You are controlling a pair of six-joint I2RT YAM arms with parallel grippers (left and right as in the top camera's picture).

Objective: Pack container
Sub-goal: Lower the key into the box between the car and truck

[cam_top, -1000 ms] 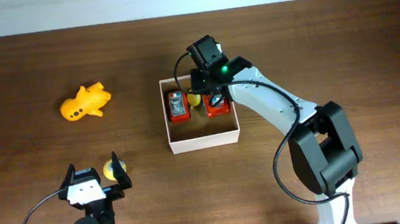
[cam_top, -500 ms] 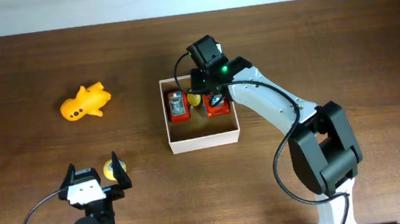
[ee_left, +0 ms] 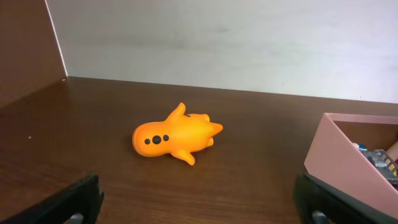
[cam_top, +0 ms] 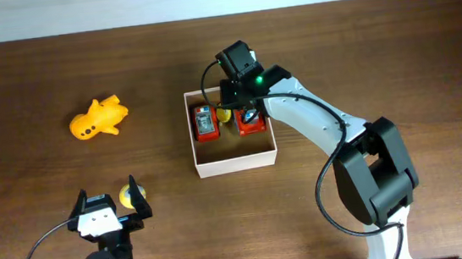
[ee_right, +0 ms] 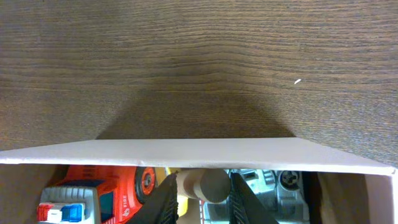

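Observation:
The container [cam_top: 236, 162], a square white-walled box with a brown inside, sits mid-table. It holds a red fire truck [cam_top: 205, 123] and a second red toy [cam_top: 251, 122]. My right gripper [cam_top: 239, 107] reaches into its far side. In the right wrist view it [ee_right: 204, 200] is shut on a tan cylinder toy [ee_right: 208, 185] with a yellow part, just behind the white wall [ee_right: 199, 151], between the fire truck [ee_right: 99, 190] and a toy's grey underside [ee_right: 273, 193]. My left gripper [cam_top: 109, 209] is wide open and empty [ee_left: 199, 202].
An orange plump toy [cam_top: 98, 118] with black dots lies at the far left, also in the left wrist view [ee_left: 176, 135]. A small yellow round thing [cam_top: 126, 196] lies by my left gripper's fingers. The container's wall [ee_left: 339, 155] shows at right in the left wrist view.

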